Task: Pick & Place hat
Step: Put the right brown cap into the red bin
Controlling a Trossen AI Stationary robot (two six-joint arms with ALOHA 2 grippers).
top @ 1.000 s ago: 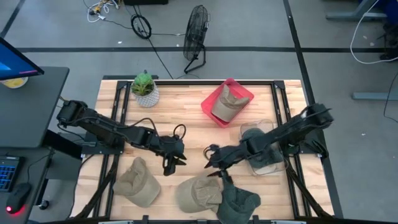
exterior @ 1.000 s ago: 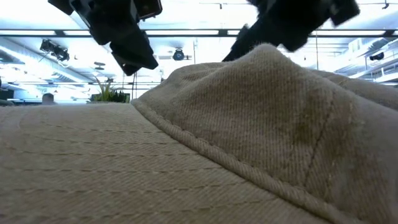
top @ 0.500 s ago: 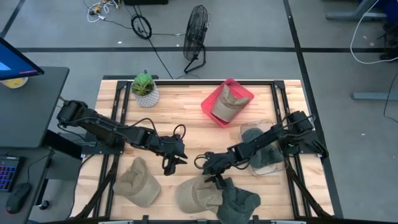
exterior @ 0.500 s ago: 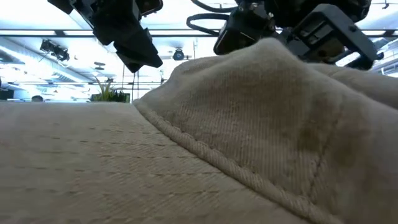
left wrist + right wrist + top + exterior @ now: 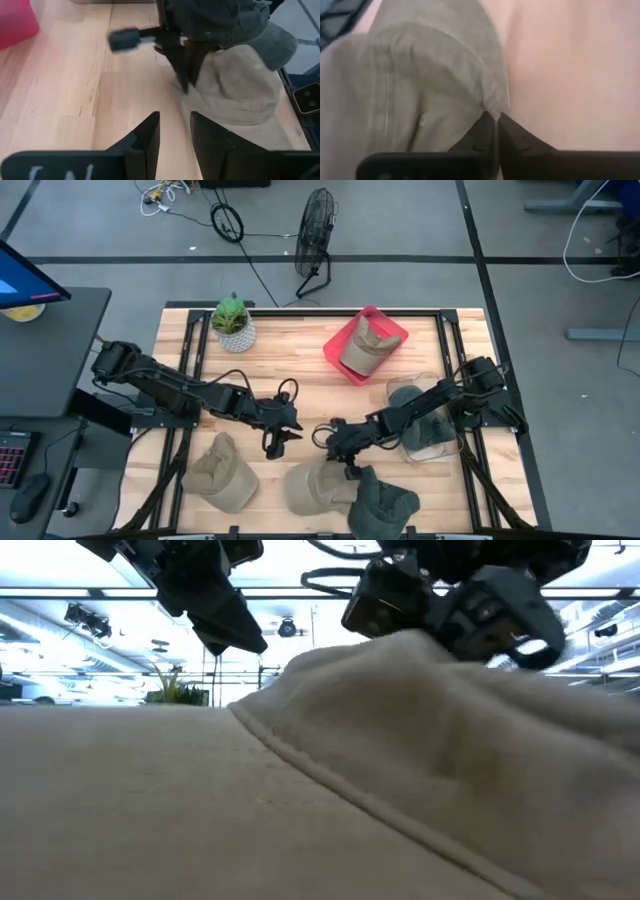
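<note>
A tan hat (image 5: 312, 492) lies crown up on the table near the front edge, and it fills the low view (image 5: 400, 760). A dark green hat (image 5: 388, 502) lies against its right side. My right gripper (image 5: 348, 464) is down at the tan hat's far edge and shut on its cloth (image 5: 495, 116). My left gripper (image 5: 277, 442) hovers open over bare wood to the left of that hat, with nothing between its fingers (image 5: 174, 122). A second tan hat (image 5: 220, 473) lies at the front left. My right gripper pinches a raised ridge of the tan hat's cloth (image 5: 491, 104) between its two fingertips, at the hat's far side. The fingers slant down from the table's far right. The hat's near part still lies on the table.
A red bin (image 5: 390, 332) at the back holds another tan hat. A clear tub (image 5: 432, 448) with a dark hat stands at the right. A potted plant (image 5: 233, 320) is at the back left. Bare wood lies in the table's middle.
My right gripper has moved toward the near edge and down onto the tan hat, and has shut on its cloth. In the low view the hat's crown has shifted and sagged toward the right.
</note>
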